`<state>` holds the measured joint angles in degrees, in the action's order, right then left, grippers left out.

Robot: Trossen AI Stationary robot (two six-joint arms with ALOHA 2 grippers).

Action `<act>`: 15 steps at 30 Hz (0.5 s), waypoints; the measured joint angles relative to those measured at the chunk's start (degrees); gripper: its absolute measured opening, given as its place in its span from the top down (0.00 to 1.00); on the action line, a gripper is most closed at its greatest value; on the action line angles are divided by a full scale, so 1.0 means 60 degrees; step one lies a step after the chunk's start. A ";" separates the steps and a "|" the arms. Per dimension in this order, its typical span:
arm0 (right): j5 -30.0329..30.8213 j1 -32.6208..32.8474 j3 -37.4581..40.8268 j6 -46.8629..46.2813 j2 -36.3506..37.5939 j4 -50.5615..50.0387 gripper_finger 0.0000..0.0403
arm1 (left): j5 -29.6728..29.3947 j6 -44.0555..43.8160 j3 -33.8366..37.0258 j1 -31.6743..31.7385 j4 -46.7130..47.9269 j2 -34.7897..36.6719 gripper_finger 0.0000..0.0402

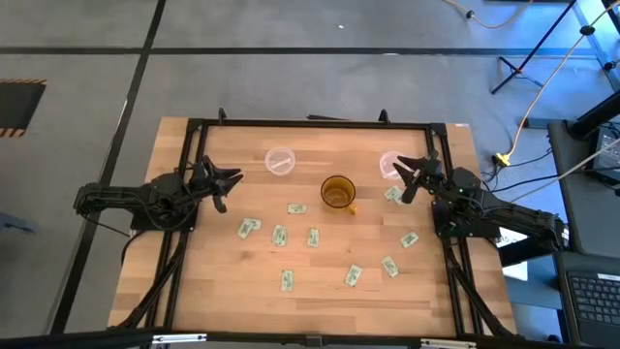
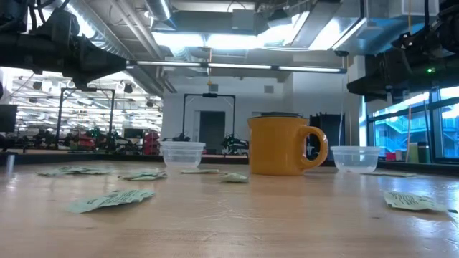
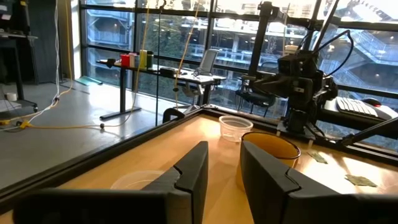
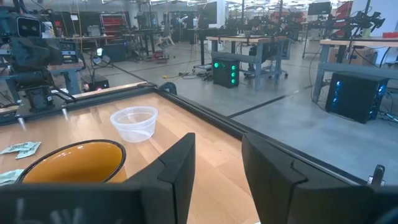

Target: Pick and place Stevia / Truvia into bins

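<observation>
Centrally, a pale wood-grain bench (image 1: 320, 291) in a grey-floored lab carries flat paper packets (image 1: 313, 237) scattered mid-frame, two clear round cups (image 1: 280, 161) (image 1: 392, 164) above, a glossy amber mug (image 1: 337, 192) between; both jaws open, empty.

- The table (image 1: 223, 291) is showing pale wood in narrow strips, framed by a black rim.
- The packets (image 1: 279, 235) are lying white with green print.
- The two cups (image 1: 280, 161) are looking clear and whitish.
- The mug (image 2: 281, 145) is showing amber-yellow, darker brown from above.
- Both arms are appearing dark, nearly black; the left gripper (image 1: 231, 185) and right gripper (image 1: 403, 181) are matching them.
- The floor (image 1: 291, 78) is showing grey, crossed by black lines.
- A yellow cable (image 1: 528, 116) is trailing over the floor.
</observation>
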<state>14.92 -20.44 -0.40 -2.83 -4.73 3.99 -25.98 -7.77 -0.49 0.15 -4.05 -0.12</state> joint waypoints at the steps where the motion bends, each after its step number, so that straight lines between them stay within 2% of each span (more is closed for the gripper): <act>1: 0.0000 0.0003 0.0000 -0.0105 -0.0003 -0.0001 0.66 | -0.0005 0.0000 0.0000 0.0000 0.0000 -0.0001 0.78; 15: 0.0000 0.0000 0.0000 -0.0482 -0.0003 -0.0004 0.66 | -0.0227 0.0095 0.0000 -0.0001 -0.0076 0.0000 0.78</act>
<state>14.92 -20.44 -0.40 -5.72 -4.75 3.97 -27.34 -7.20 -0.49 0.14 -4.51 -0.12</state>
